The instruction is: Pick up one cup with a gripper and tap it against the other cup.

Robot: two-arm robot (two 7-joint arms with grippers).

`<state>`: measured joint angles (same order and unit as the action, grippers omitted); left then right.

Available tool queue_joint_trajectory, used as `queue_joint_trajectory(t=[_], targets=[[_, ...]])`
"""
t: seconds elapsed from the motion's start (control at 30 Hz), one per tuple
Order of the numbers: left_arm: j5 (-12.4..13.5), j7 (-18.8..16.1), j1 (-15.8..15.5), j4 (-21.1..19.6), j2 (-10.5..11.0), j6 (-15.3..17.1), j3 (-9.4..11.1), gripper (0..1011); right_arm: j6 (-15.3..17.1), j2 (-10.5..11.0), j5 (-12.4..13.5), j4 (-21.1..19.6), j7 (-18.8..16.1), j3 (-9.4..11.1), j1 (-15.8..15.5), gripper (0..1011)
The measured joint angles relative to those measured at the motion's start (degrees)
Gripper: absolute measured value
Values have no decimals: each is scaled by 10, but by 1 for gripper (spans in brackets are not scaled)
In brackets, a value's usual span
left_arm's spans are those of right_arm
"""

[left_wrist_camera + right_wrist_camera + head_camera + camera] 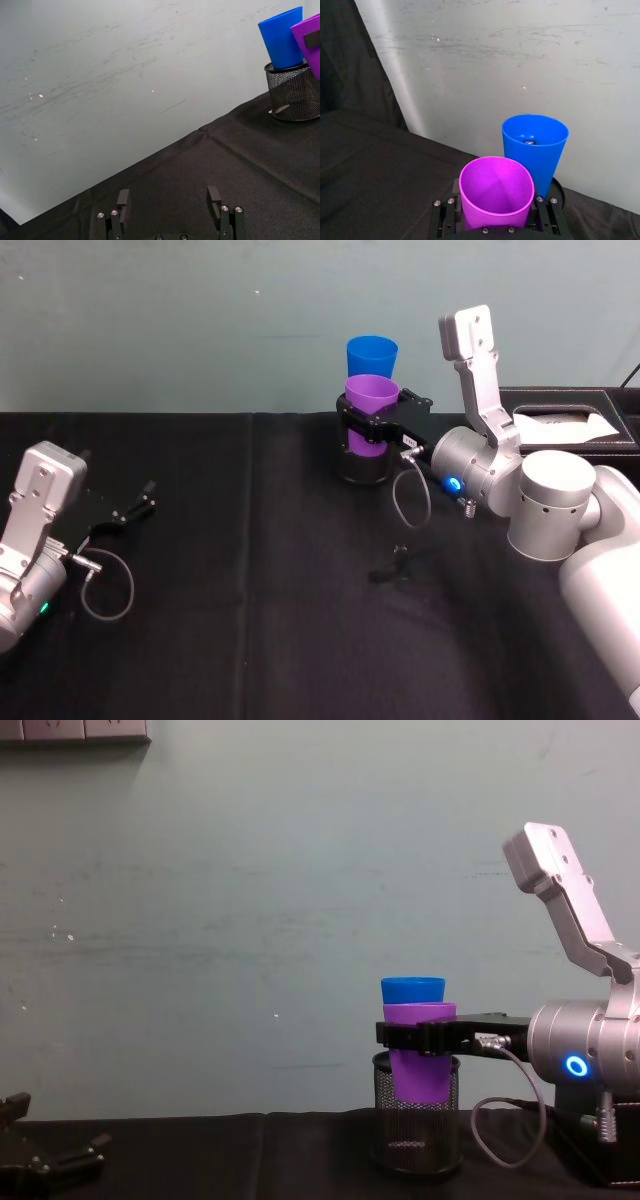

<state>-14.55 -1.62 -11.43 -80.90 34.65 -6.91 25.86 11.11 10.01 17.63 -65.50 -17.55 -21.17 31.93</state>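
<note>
My right gripper (372, 430) is shut on the purple cup (372, 405), gripping its sides below the rim and holding it upright off the table. The blue cup (372, 354) stands right behind it on a black mesh holder (360, 468). From the side, the purple cup (422, 1065) overlaps the blue cup (412, 988) and the holder's rim; I cannot tell whether the cups touch. In the right wrist view the purple cup (496, 192) sits between my fingers, with the blue cup (535, 145) just beyond. My left gripper (140, 502) rests open at the far left.
A black box (565, 420) with white paper on it stands at the back right, beside my right arm. A small black part (395, 565) lies on the black cloth (250, 570) in front of the holder. The wall runs close behind the cups.
</note>
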Motion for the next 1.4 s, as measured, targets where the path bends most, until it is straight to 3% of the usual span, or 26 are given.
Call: queue_joint_trajectory(t=[0.5,0.67,0.97,1.2,1.4], targets=[[0,0,0,0,0,0,0,1000,0,0,0,-1,0,0,0,723],[0,0,0,0,0,0,0,1000,5,10,4,-35,-5,4,-29,723],[0,0,0,0,0,0,0,1000,9,48,10,-140,-8,3,-128,723],[0,0,0,0,0,0,0,1000,-57,61,-18,-167,8,-1,-188,723],[0,0,0,0,0,0,0,1000,-150,51,-48,-127,15,-3,-219,723]])
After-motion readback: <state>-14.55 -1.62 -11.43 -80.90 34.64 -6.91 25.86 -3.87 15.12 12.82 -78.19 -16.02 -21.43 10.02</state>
